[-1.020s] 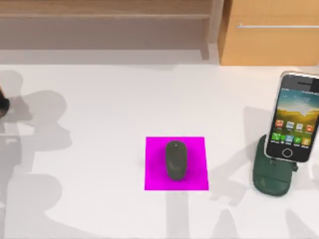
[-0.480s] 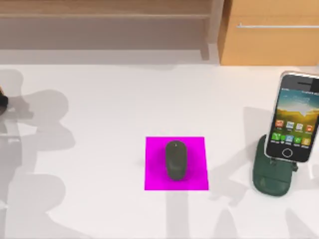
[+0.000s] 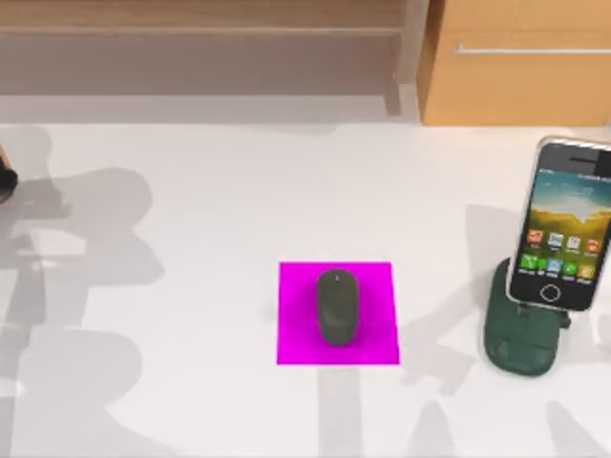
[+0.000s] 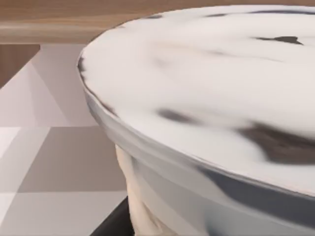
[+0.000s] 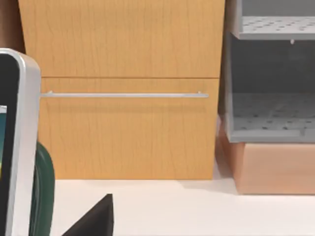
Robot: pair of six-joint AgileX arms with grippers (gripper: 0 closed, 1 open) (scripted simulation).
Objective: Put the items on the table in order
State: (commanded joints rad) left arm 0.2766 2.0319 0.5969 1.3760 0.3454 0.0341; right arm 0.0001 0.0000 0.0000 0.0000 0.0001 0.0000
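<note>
Top view: mouse (image 3: pixel 336 305) sits on the pink mat (image 3: pixel 296 334) mid-table (image 3: pixel 210 210), phone (image 3: pixel 563 229) propped on a green stand (image 3: pixel 516 343) at right, where a careless pass of my arms could topple it; my claws' state I cannot tell.

The mouse (image 3: pixel 336 305) lies on a square mat (image 3: pixel 296 334) near the middle of the table (image 3: pixel 210 239), toward its front. Well to the right, the smartphone (image 3: pixel 563 224) leans upright on a stand (image 3: pixel 516 343) close to the table's right edge. At the table's far left edge a small part of the left arm (image 3: pixel 5 181) sits, well apart from the mat and farthest from the smartphone. Behind the table stands a cabinet (image 3: pixel 520 62) with a bar handle (image 5: pixel 123 95), directly behind the smartphone, and an open shelf (image 3: pixel 200 33) to its left.
</note>
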